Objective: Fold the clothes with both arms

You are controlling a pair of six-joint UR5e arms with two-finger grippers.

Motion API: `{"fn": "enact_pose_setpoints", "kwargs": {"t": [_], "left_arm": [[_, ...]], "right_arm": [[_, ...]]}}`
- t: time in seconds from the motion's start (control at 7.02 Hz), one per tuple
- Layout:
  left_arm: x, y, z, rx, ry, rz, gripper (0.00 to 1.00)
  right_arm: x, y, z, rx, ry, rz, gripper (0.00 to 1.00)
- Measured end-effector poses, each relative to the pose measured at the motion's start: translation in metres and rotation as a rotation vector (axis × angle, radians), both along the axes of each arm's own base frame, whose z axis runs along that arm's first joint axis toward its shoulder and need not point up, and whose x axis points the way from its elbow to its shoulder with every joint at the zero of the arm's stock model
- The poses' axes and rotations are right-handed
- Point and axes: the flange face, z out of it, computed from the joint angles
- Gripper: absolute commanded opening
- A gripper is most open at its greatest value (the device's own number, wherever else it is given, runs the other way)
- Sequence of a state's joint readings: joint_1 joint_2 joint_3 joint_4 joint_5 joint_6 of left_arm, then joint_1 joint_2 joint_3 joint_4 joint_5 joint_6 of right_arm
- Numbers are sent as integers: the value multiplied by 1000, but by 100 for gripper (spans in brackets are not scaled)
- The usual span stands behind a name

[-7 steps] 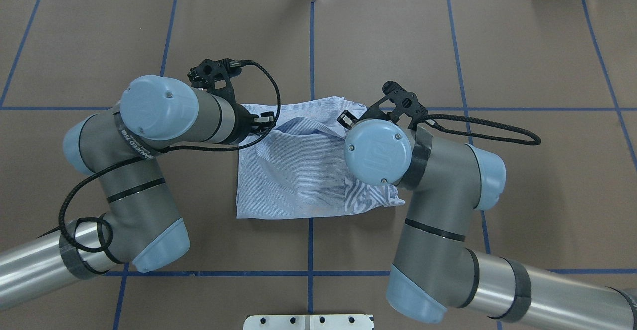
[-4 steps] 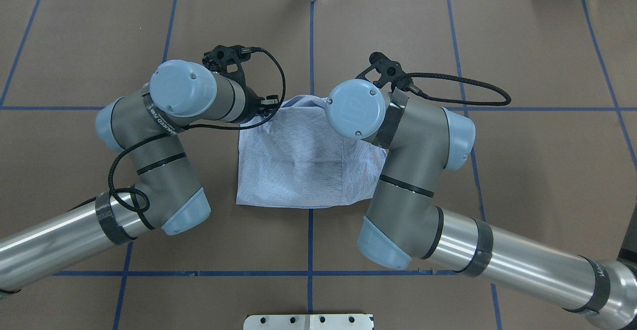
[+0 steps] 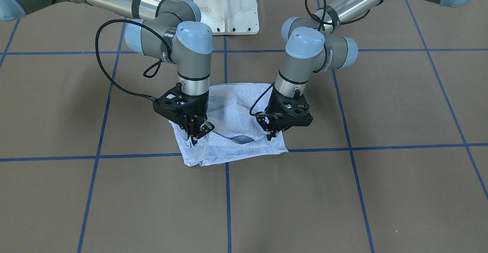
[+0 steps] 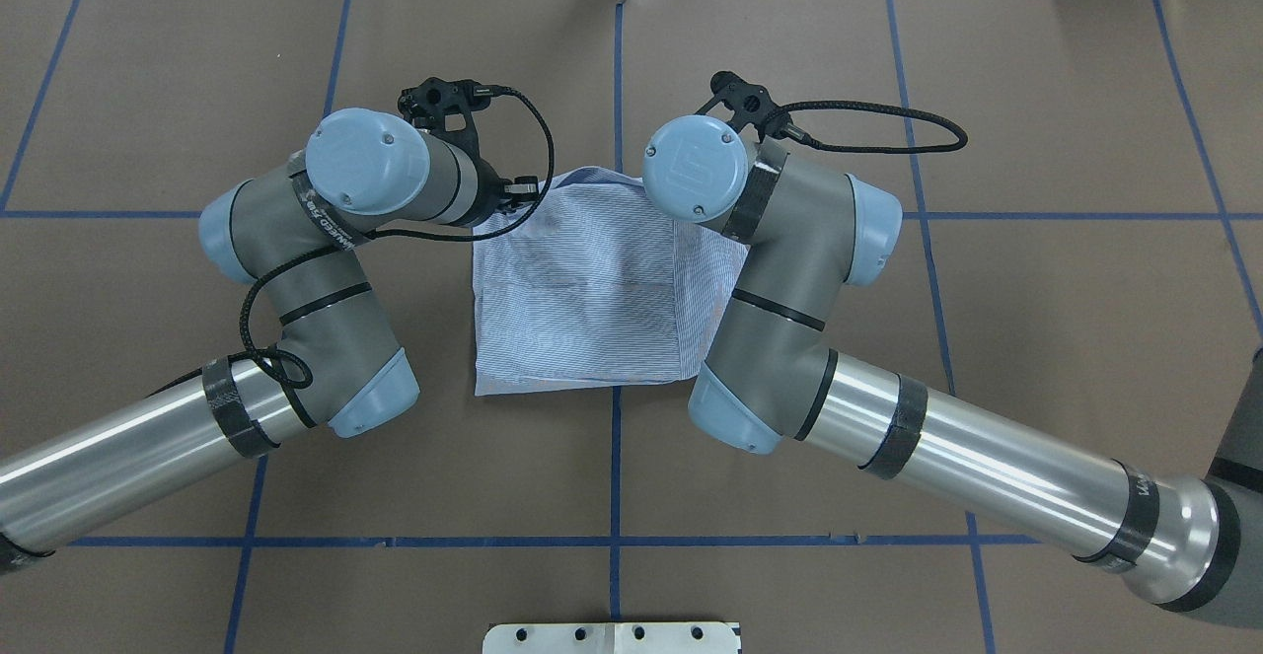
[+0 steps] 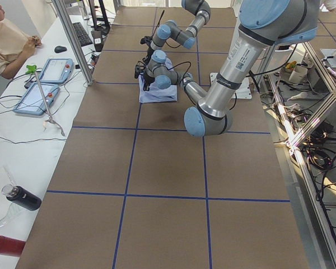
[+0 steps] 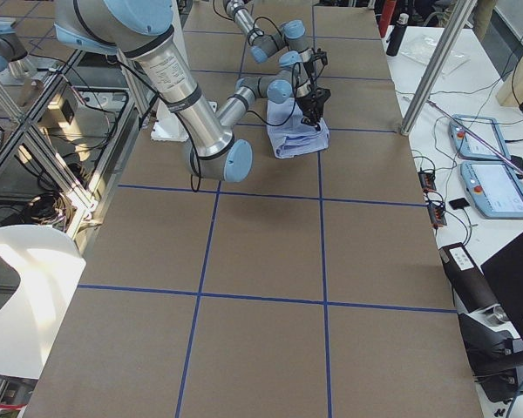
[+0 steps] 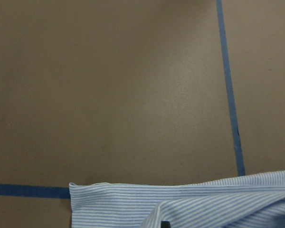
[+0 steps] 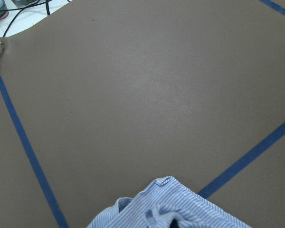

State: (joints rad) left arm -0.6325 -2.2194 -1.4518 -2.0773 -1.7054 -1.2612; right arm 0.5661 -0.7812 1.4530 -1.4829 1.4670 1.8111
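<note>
Straight out from the white pedestal base (image 3: 227, 12), the shirt (image 3: 232, 110) lies on the table (image 3: 343, 207) as a folded block. Both claws are at its edge farthest from the base. Your right gripper (image 3: 195, 131) is pinching one corner there, fingers closed on the striped cloth. Your left gripper (image 3: 271, 132) looks pressed together on the other corner in the same way, though that contact shows small.

Between them the top layer sags a little and stands off the layer below. I judge you are mid-fold, with the held edge not yet laid down. As I read it, the next move calls for bringing both corners down level and together, with the cloth kept taut between them. Let go only once it lies flat.

Mind the edges: the held edge crosses the blue tape line (image 3: 381, 146) on the side away from the base, and the corner under your right gripper is bunched. Farther from the base the table is bare brown, so you have room to draw outward. Toward the base both wrists hang over the shirt's flanks, so room there is tight.
</note>
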Motion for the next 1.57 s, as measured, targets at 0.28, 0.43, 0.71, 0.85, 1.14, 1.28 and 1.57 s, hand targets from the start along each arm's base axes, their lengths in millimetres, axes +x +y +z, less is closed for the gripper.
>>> {"fn": "enact_pose_setpoints", "kwargs": {"t": [0.28, 0.43, 0.71, 0.85, 1.14, 1.28, 1.57], "left_arm": [[3, -9, 18, 49, -20, 23, 100], [-5, -17, 21, 106, -44, 53, 100], [-53, -35, 27, 195, -64, 157, 100], [-92, -35, 38, 242, -75, 214, 100], [-165, -29, 61, 338, -150, 291, 100], [-204, -26, 78, 377, -202, 321, 100], [-279, -24, 117, 431, -278, 365, 100]], "right_arm": [[1, -8, 2, 10, 20, -55, 100], [10, -17, -3, 4, 12, -96, 100], [58, -49, -13, -25, -26, -214, 100], [97, -60, -6, -24, -20, -274, 100], [208, -46, 48, 18, 17, -402, 100], [272, -31, 86, 42, 41, -475, 100], [394, -7, 176, 86, 106, -620, 100]]}}
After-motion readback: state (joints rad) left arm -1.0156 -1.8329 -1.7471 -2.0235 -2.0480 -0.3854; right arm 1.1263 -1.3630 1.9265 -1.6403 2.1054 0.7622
